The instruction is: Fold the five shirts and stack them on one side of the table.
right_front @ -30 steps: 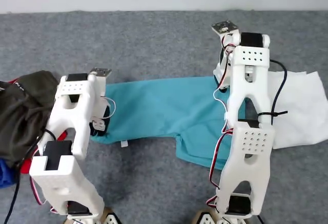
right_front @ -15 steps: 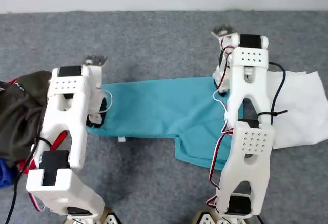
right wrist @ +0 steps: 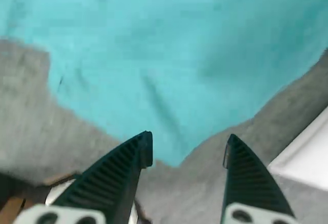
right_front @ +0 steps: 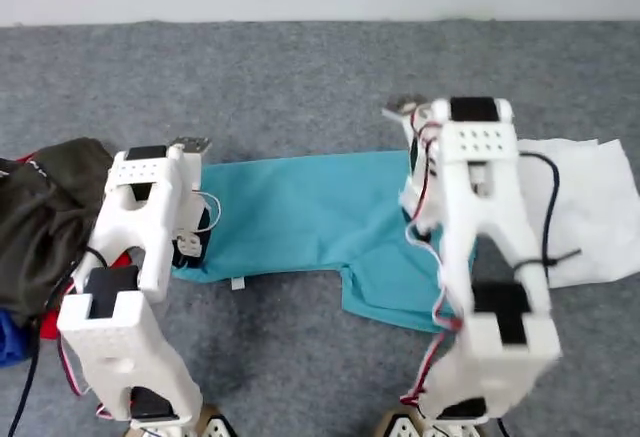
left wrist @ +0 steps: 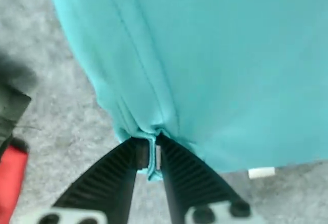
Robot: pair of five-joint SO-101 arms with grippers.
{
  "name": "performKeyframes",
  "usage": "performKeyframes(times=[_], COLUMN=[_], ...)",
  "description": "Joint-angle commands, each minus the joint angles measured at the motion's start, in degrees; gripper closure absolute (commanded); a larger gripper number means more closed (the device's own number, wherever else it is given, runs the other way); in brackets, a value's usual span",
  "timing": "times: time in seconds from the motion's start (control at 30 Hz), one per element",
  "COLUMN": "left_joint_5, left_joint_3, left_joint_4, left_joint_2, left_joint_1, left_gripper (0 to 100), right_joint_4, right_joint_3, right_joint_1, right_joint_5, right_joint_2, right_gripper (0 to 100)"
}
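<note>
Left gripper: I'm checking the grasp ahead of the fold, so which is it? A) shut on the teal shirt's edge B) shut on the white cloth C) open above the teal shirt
A: the left gripper is closed, pinching a bunched edge of the teal shirt.

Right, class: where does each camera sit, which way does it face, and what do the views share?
High view: fixed above, looking down on the grey table; left arm and right arm show.
Left wrist view: on that wrist, facing down; left gripper pinches teal fabric shirt.
Right wrist view: likewise; right gripper open.
Shared: the shirt.
</note>
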Motion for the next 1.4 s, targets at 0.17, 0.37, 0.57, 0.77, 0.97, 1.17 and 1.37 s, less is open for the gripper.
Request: performKeyframes(times=[0.17,0.37,0.57,0.77,0.97,1.17,1.37], left_joint_5=[-0.97,-0.97,-0.97,-0.88,-0.88,-0.88,-0.88], left_joint_3=[-0.22,-0.13,-0.13,-0.13,-0.04,-0.04,-0.04], left_joint_4=[-2.2,-2.2,-2.2,-2.2,-1.93,-1.93,-1.93], left_joint_2=[1.93,2.29,2.37,2.37,2.37,2.37,2.37], left_joint_1=[-0.97,-0.88,-0.88,-0.79,-0.79,-0.79,-0.79], left_gripper=[98,98,98,98,98,98,98], right_joint_4=[-17.1,-24.66,-27.3,-32.57,-33.71,-33.71,-33.71], right_joint_3=[35.6,44.4,48.35,55.12,57.49,60.04,60.13], right_joint_1=[0.04,3.74,8.84,2.95,-5.14,-7.96,-6.81], right_joint_5=[2.2,1.85,2.2,1.93,2.37,6.51,6.86], right_joint_2=[-21.23,-26.51,-26.59,-26.59,-26.59,-26.59,-27.3], right_gripper=[76.4,76.4,76.4,76.4,80.1,95.9,96.0])
